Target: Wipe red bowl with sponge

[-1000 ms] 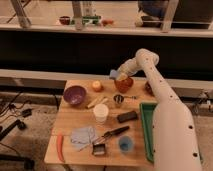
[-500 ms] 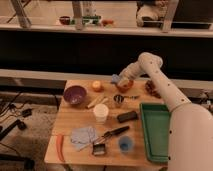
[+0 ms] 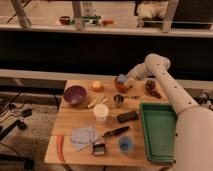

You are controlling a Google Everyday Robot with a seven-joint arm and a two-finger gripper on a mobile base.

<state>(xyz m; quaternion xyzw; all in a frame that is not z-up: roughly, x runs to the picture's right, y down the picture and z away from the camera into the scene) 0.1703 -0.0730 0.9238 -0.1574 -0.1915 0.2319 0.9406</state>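
The red bowl stands at the far middle of the wooden table, partly hidden by my gripper. The gripper reaches in from the right, down onto the bowl's top, and is shut on the light-blue sponge. The sponge rests at the bowl's rim or just inside it. My white arm bends over the table's right side.
A purple bowl and an orange fruit sit left of the red bowl. In front are a metal cup, white cup, dark block, grey-blue cloth, brush and blue cup. A green tray lies right.
The arm's elbow has swung to the right. The gripper stays at the red bowl with the sponge, shifting slightly across it.
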